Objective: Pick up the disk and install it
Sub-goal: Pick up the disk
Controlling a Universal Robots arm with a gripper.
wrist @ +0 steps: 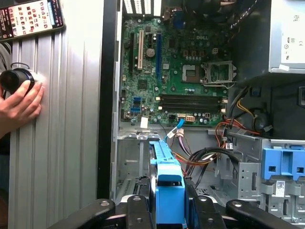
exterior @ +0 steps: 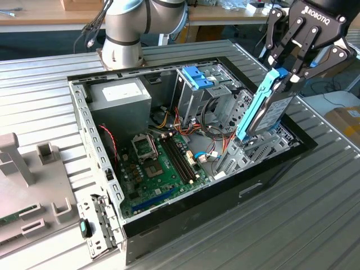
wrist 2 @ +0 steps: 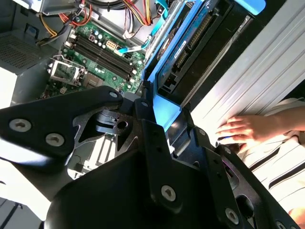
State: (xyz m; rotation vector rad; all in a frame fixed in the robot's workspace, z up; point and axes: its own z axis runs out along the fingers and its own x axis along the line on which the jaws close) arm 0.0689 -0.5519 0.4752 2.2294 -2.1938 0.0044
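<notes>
1. Exterior view: gripper (exterior: 286,76) clamped on disk (exterior: 269,109). Disk hangs on edge, tilted. Its lower end is at the bay (exterior: 254,151) right below the gripper, inside the open case (exterior: 84,121). Seated? Can't tell.
2. Second wrist view: gripper (wrist 2: 162,117) pinches the disk (wrist 2: 186,43) by its blue frame. Board (wrist 2: 95,52) lies beyond. A hand (wrist 2: 248,129) rests on the table, apart from the gripper.
3. First wrist view: disk (wrist: 167,176) sticks out ahead of the gripper (wrist: 167,212). Cables (wrist: 200,155) are just beside it, board (wrist: 176,86) farther ahead.
4. Step (judged): pick-up done, install in hand. It calls for the disk square to the bay rails, clear of cables, and a straight push.
</notes>
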